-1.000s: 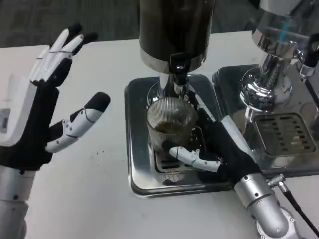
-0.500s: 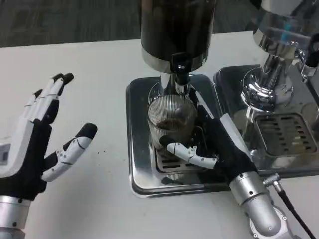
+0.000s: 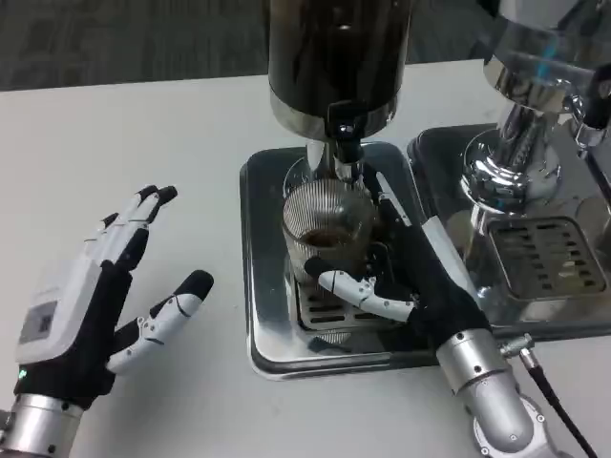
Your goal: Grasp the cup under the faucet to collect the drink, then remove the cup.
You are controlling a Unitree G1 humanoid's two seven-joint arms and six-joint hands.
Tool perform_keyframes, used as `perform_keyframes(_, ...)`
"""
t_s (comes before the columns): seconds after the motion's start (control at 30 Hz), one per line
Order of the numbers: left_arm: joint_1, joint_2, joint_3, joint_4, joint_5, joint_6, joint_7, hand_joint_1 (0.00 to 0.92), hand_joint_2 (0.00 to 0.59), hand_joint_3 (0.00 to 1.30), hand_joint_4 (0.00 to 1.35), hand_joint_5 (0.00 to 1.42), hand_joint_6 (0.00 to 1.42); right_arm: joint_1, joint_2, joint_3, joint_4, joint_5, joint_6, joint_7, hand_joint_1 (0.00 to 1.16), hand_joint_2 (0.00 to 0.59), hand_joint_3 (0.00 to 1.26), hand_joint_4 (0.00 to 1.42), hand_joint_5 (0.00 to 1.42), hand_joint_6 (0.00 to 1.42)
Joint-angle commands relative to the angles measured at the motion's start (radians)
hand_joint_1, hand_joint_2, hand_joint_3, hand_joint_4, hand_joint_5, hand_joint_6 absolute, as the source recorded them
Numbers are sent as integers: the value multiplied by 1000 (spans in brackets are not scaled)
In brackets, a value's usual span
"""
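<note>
Head view.

Cup [image 3: 327,234]: one; clear ribbed glass, cylindrical, upright, with dark liquid in the lower part. It stands directly under the faucet [image 3: 345,134], on the slotted grate of the drip tray [image 3: 263,286].

Right hand [image 3: 410,277]: white and black fingers on a silver forearm. It is wrapped around the cup from the cup's right side, one white finger crossing the front of the glass low down, others behind it. The hand does not yet grip the cup.

Left hand [image 3: 95,296]: white back, black palm, fingers spread apart and holding nothing. It hovers above the bare tabletop [image 3: 172,124], well to the left of the tray and the right hand.

Drink dispenser [image 3: 334,57]: one; dark cylindrical body with a polished metal band at its base, the black faucet below it, just beyond the right hand.

Drip tray: rectangular, polished steel, rounded corners, raised rim.

Second dispenser [image 3: 520,114]: one; chromed, curved body, to the right of the right hand, over its own steel tray with a perforated grate [image 3: 539,253].

Black cable [image 3: 563,401]: one, beside the right forearm.
</note>
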Motion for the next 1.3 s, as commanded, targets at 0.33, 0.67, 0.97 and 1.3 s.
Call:
perform_keyframes(0.33,48,15,-4,-45,-30,16,-5,0,232,142,0,129,71,16,1,3,-29,27,4,76,712,153,0,0,0,161)
perform_keyframes(0.67,66,12,-2,-67,-39,24,-10,0,234,146,0,139,72,9,20,-7,-18,41,25,73,704,146,0,0,0,151)
perform_keyframes(0.97,91,13,-2,-94,-49,37,-11,0,235,153,0,141,73,5,29,-3,-5,32,36,76,723,153,0,0,0,158)
perform_keyframes(1.3,117,14,-1,-122,-50,48,-10,0,235,156,0,148,74,5,40,3,10,20,32,46,849,152,0,24,55,272)
